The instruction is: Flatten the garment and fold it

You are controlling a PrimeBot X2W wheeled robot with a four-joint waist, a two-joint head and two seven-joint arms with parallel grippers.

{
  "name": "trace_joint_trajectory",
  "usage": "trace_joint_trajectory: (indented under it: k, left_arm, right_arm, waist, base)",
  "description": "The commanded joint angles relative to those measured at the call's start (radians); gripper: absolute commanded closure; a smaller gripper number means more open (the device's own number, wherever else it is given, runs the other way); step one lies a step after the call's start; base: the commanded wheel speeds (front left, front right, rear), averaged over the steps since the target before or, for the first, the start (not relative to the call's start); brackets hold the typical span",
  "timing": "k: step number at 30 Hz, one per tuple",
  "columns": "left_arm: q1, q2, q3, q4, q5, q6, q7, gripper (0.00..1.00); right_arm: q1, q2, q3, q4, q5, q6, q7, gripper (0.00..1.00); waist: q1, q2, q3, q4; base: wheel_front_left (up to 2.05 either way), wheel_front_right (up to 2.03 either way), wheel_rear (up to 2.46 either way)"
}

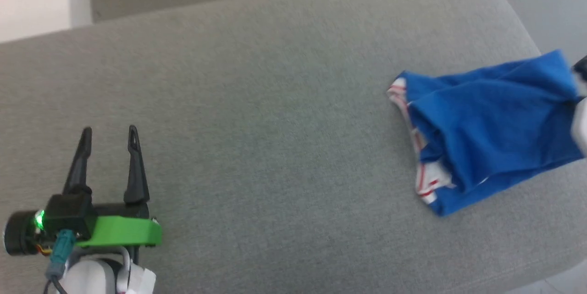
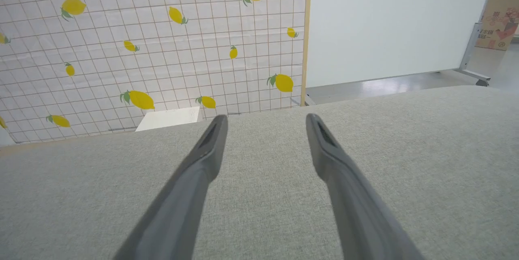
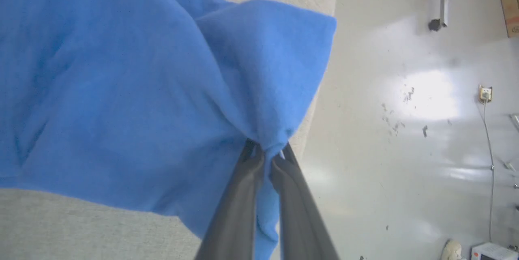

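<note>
- Your right gripper [image 3: 265, 150] has its jaws clamped on a bunched blue fold of the garment [image 1: 495, 124], which lies crumpled at the counter's [image 1: 275, 101] edge.
- Your left gripper [image 1: 109, 133] hovers over the counter's bare stretch, jaws spread apart.

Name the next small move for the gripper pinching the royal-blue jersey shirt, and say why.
Probably carry the right gripper, shut on a bunched edge of the royal-blue jersey garment, inward toward the middle of the grey fabric surface: the crumpled cloth lies near that surface's right edge, far from the open left gripper.
</note>
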Motion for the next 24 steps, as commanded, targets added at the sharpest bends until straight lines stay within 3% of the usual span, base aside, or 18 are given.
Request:
trace_joint_trajectory:
  k: [1,11,18,19,20,24]
  left_arm:
    - [-0.023,0.014,0.001,-0.013,0.008,-0.007,-0.004,0.0]
    - [-0.076,0.044,-0.018,-0.096,0.018,-0.017,-0.004,0.0]
    - [-0.096,0.041,-0.024,-0.105,0.013,-0.012,-0.004,0.0]
    - [-0.098,0.039,-0.024,-0.101,0.012,-0.011,-0.004,0.0]
    - [-0.098,0.036,-0.023,-0.098,0.01,-0.008,-0.004,0.0]
    - [-0.093,0.021,-0.025,-0.076,0.001,0.0,-0.004,0.0]
  right_arm:
    - [-0.023,0.011,-0.02,0.04,-0.009,-0.002,-0.02,1.0]
    - [-0.12,0.077,-0.203,0.349,-0.124,-0.002,-0.125,1.0]
    - [-0.134,0.152,-0.278,0.484,-0.17,-0.002,-0.168,1.0]
    - [-0.132,0.165,-0.287,0.5,-0.177,-0.002,-0.182,0.53]
    - [-0.132,0.174,-0.294,0.509,-0.183,-0.002,-0.195,0.0]
    - [-0.141,0.165,-0.319,0.543,-0.268,-0.002,-0.296,0.0]
  waist:
    - [-0.0001,-0.0001,0.127,-0.062]
    - [-0.0001,-0.0001,0.258,-0.012]
    - [-0.0001,-0.0001,0.274,0.009]
    - [-0.0001,-0.0001,0.265,0.012]
    - [-0.0001,-0.0001,0.258,0.013]
    - [-0.0001,-0.0001,0.201,0.026]
  base:
    - [0.0,0.0,0.0]
    - [0.0,0.0,0.0]
    - [0.0,0.0,0.0]
    - [0.0,0.0,0.0]
    - [0.0,0.0,0.0]
    - [0.0,0.0,0.0]
